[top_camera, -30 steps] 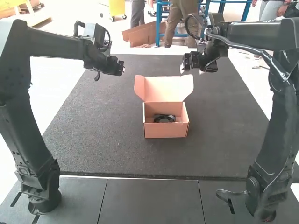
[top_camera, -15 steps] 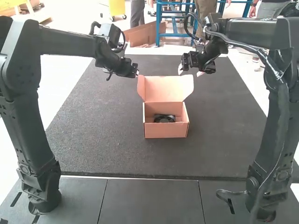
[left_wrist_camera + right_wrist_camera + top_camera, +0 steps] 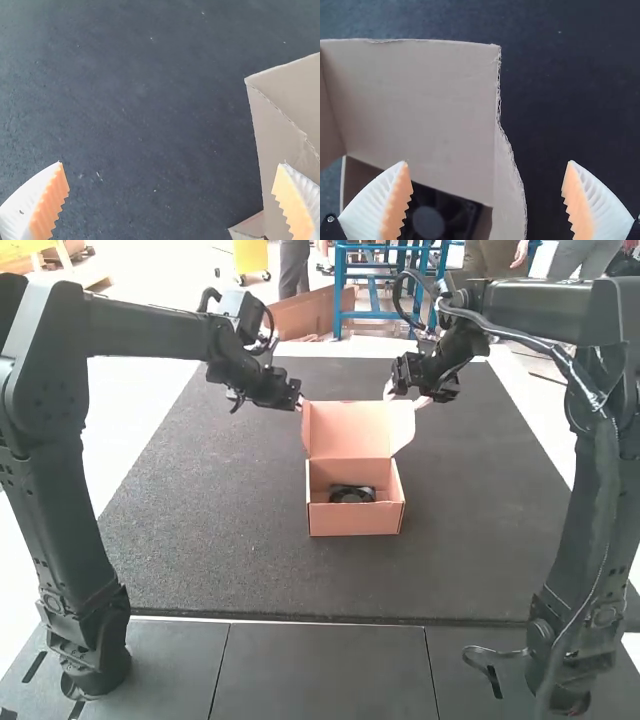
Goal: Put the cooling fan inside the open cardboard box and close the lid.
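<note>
Black and grainy, the surface carries the cardboard box at its middle, lid upright, the fan lying inside. Closing looks like the step in hand. The left end effector and right end effector hover by the lid's top corners, fingers apart and empty; next, I judge, they must push it forward and down. No print is readable

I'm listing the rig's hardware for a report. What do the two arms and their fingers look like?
The left arm and right arm are matte black with rounded links and black cables looping near the wrists. Their fingers are white, ribbed and tapered, with orange sawtooth pads.
</note>
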